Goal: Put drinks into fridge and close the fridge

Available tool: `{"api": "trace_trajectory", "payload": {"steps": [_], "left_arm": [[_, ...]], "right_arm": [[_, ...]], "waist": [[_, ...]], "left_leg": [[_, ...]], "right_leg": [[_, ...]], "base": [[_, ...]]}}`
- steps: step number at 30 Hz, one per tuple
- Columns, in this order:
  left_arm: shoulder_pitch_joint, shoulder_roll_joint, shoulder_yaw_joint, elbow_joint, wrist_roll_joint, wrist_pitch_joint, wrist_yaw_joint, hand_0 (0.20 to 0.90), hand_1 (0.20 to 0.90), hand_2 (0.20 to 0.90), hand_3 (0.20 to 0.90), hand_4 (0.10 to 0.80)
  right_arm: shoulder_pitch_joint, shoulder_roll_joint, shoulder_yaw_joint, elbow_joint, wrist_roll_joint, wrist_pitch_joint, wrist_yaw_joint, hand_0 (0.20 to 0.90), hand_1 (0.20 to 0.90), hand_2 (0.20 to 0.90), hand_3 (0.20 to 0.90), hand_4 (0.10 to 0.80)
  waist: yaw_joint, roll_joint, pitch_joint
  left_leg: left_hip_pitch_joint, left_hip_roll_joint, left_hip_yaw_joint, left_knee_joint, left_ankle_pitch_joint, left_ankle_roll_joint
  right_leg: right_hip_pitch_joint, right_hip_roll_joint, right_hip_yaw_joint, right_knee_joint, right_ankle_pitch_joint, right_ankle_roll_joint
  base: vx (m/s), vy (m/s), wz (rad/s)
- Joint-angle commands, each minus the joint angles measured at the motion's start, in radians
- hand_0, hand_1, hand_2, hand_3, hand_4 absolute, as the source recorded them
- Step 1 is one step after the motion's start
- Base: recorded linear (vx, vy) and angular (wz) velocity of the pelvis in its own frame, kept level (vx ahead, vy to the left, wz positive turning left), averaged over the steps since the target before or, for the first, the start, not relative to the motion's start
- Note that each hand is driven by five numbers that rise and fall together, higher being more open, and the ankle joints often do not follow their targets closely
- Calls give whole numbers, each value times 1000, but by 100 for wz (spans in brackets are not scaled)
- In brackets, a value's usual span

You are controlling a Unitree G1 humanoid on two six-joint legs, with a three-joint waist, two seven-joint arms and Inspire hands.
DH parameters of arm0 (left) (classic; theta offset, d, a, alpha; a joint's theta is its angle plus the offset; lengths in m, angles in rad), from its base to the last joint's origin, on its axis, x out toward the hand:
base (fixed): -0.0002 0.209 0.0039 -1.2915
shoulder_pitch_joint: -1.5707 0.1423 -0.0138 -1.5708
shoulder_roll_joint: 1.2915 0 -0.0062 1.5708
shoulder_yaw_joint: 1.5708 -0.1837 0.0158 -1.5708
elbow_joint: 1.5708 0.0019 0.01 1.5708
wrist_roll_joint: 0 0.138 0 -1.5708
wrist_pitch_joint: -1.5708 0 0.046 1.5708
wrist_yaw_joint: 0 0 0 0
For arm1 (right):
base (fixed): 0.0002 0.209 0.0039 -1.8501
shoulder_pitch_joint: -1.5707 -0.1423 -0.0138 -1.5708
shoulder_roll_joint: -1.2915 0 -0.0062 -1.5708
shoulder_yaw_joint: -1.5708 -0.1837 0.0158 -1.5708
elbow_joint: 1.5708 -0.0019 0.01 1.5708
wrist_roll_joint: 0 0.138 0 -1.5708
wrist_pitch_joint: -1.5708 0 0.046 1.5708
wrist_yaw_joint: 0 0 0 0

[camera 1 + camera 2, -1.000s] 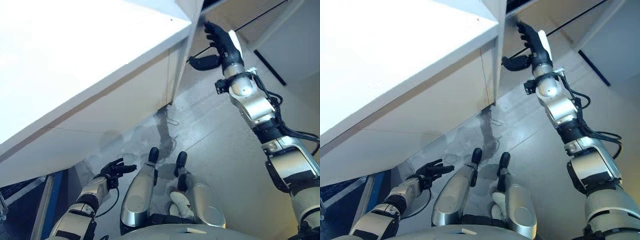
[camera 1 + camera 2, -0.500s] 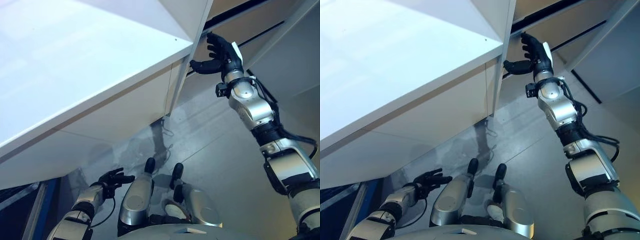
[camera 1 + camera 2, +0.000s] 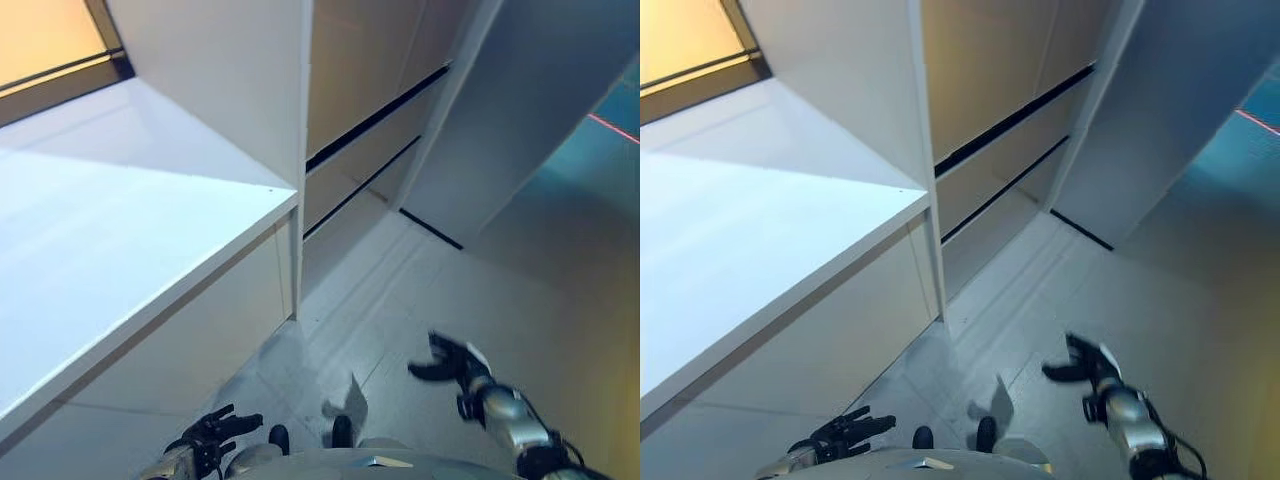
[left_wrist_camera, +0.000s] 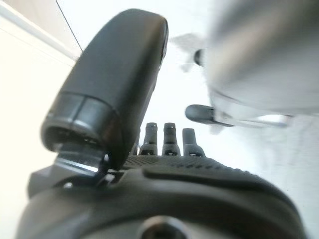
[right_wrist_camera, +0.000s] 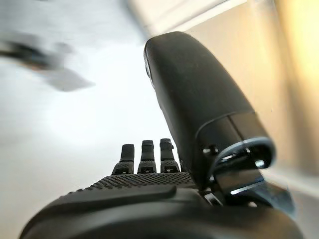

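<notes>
Left hand (image 3: 215, 432) is hanging low near the view's bottom edge, below the worktop (image 3: 120, 260), fingers stretched loose and empty; its wrist view is showing the same straight fingers (image 4: 170, 135) with nothing between them and the thumb. The whole picture is sitting differently from half a second ago, so the head camera has tilted and the furniture itself is not taken as moved. The worktop's front corner is meeting a white upright panel (image 3: 230, 90). To the right of that, beige fronts (image 3: 370, 70) are running back, split only by thin dark seams (image 3: 375, 118). Nothing there is standing ajar, though I cannot say for certain which front is the fridge. No drinks are showing in any view or in either hand. The real change is the right hand (image 3: 452, 362). Half a second ago it was raised against the edge of the upright panel by a dark gap. Now it is hanging low over the floor (image 3: 400, 290), well apart from every front, fingers spread and released, thumb out, holding nothing. Judgement: the closing push is looking finished and the arm is retiring, which is putting the task at or near its end.
</notes>
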Motion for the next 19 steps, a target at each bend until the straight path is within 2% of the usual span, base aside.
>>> {"api": "trace_trajectory", "payload": {"steps": [1,4,7,13,19], "left_arm": [[-19,-2,-14,104,16,-57,-40,900,900,900,900,800],[-40,-11,-19,144,23,-71,-44,900,900,900,900,800],[-53,-21,-29,171,53,-97,-38,900,900,900,900,800],[-44,-40,-32,183,75,-121,-31,900,900,900,900,800],[-50,-44,-45,175,55,-96,-13,900,900,900,900,800]], "right_arm": [[-63,29,-36,103,6,-74,21,900,900,900,900,800],[-54,66,-64,224,7,-49,58,900,900,900,900,800],[-46,90,-57,324,-40,12,87,900,900,900,900,800],[-43,104,-51,368,-47,39,94,900,900,900,900,800],[-41,106,-31,364,-65,37,102,900,900,900,900,800]], "waist": [[11,22,-53],[9,32,-57],[5,37,-52],[10,43,-54],[5,47,-57]], "left_leg": [[-36,1,67,54,-90,-4],[-33,3,53,20,-70,-9],[-38,5,57,28,-73,-9],[-22,1,47,35,-87,-3],[-20,1,45,36,-92,-3]], "right_leg": [[-18,-37,-51,63,-41,79],[-17,-27,-46,59,-44,79],[-23,-29,-48,65,-48,78],[-4,-30,-48,62,-56,78],[-4,-29,-42,64,-60,81]], "base": [[-26,-11,-3],[-48,-10,-2],[-58,6,0],[0,0,0],[0,0,0]]}}
